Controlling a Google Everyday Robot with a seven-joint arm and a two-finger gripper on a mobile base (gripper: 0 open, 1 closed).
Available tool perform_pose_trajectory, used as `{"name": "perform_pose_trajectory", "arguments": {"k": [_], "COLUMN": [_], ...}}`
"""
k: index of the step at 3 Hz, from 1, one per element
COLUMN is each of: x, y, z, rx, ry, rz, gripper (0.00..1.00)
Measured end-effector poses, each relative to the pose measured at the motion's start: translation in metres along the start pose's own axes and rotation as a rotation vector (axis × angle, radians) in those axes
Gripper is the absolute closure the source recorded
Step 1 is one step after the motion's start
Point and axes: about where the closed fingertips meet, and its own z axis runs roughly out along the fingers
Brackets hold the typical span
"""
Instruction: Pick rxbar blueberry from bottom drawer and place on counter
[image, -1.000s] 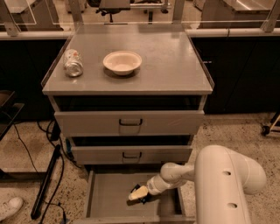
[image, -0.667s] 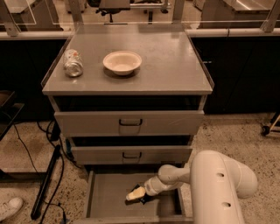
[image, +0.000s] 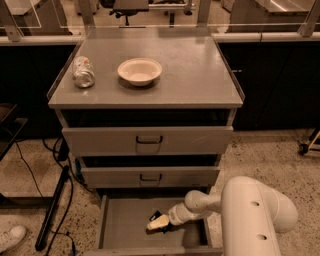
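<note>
We're early on: gripper (image: 156, 223) down in the bottom drawer (image: 120, 227) at the bar (image: 156, 215), can't tell if it's got hold, counter (image: 200, 75) drop not done.

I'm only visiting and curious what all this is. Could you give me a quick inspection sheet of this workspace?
Surface: counter, flat grey top, two items on it.
Job's things: bottom drawer open; rxbar blueberry a small dark shape inside it, at the gripper.
Clutter: can and bowl on the counter.
Grippers: gripper low inside the bottom drawer.
Cables: black cable on the floor, left.
Surroundings: speckled floor, white shoe lower left.
</note>
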Motion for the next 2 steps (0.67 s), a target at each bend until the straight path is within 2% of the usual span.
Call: {"name": "perform_pose_trajectory", "arguments": {"k": [1,2], "x": [0.0052,0.0056], "y": [-0.0222,-0.0241], "z": [-0.0043,-0.0047], "rx": [0.027,0.029], "ry": [-0.022,-0.024], "rz": [0.024,0.027], "gripper": [0.0,0.0]}}
